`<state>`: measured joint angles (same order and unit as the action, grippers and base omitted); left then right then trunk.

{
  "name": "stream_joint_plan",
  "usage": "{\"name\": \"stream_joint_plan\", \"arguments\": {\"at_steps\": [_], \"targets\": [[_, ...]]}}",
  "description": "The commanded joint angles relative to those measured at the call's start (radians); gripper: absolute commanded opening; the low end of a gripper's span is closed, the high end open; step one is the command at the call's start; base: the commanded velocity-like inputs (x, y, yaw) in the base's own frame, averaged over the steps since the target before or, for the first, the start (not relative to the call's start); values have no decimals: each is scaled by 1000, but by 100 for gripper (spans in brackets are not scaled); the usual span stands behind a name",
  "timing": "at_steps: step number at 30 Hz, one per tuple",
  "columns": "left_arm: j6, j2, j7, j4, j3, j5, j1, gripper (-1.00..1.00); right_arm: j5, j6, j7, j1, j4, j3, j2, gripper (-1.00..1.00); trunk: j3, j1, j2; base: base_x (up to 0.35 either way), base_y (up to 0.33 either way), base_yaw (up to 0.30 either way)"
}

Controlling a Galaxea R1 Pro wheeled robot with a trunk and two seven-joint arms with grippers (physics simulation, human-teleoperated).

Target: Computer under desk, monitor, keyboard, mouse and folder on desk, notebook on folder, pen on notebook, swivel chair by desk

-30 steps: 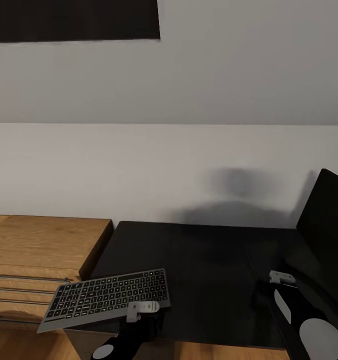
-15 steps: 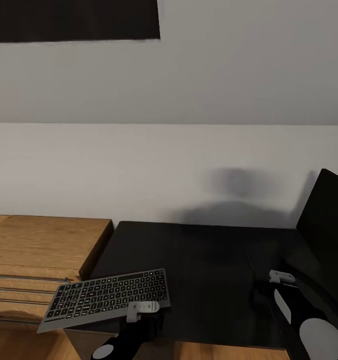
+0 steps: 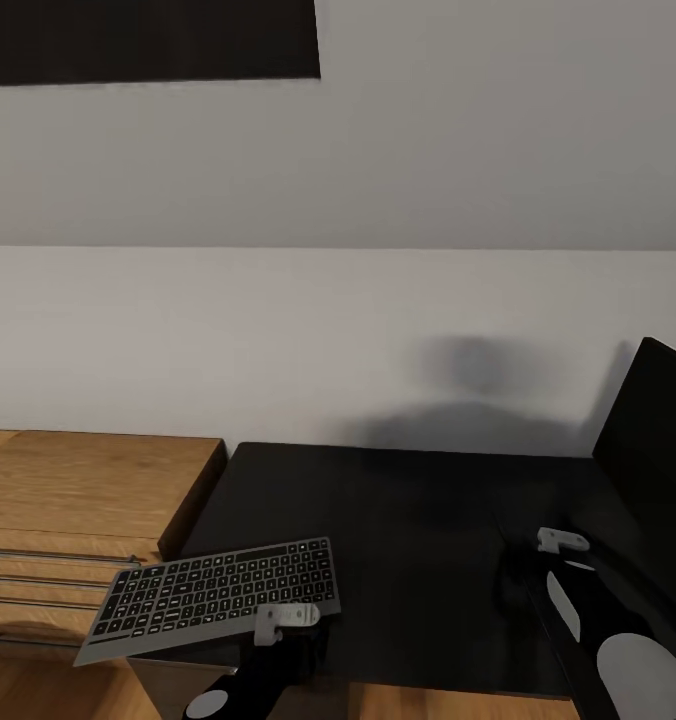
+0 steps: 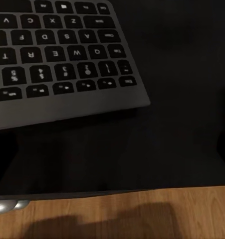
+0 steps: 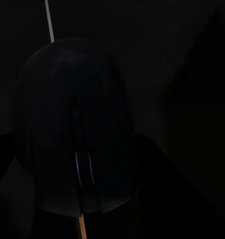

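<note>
Desk bears keyboard (overhanging), monitor.

Black desk, black monitor — grey-framed keyboard, light wooden chest.

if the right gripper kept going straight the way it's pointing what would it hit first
Most likely the black desk; the mouse, close in the right wrist view, is already held between the fingers. Depth is hard to judge in that dark picture.

Bare desk between keyboard and monitor
</note>
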<state>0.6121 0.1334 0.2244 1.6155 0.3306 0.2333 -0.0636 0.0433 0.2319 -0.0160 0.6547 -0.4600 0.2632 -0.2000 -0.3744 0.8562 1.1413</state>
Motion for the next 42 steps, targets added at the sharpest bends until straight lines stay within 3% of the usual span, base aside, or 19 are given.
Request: {"name": "stream_joint_plan", "arguments": {"at_steps": [1,8,11,15,19,22,29,33,42], "targets": [[3,0,9,1,1,11,0,100,1,6,-1,0,-2,4,1,-100,-1,0,1,0,0,0],[3,0,9,1,1,11,0,100,0,6,-1,0,-1,-7,6,-100,-1,0,1,0,0,0],[3,0,9,1,2,11,0,100,0,6,-1,0,-1,-57,18,-100,-1,0,1,0,0,0],[4,0,8,1,2,11,0,100,0,6,0,0,1,-154,41,-100,-1,0,1,0,0,0],[4,0,8,1,3,11,0,100,-1,6,0,-1,1,-189,54,-100,-1,0,1,0,0,0],[5,-1,8,0,6,12,0,100,-3,6,-1,-1,3,-195,59,-100,-1,0,1,0,0,0],[3,-1,9,-5,29,12,0,100,-2,6,-34,-1,38,-197,110,-100,-1,0,1,0,0,0],[2,-1,7,-6,35,11,-1,100,0,6,-115,-1,44,-197,116,-100,-1,0,1,-14,0,0],[3,-2,8,-6,40,11,-1,100,1,6,-135,-1,46,-197,117,-100,-1,0,1,-150,0,0]]}}
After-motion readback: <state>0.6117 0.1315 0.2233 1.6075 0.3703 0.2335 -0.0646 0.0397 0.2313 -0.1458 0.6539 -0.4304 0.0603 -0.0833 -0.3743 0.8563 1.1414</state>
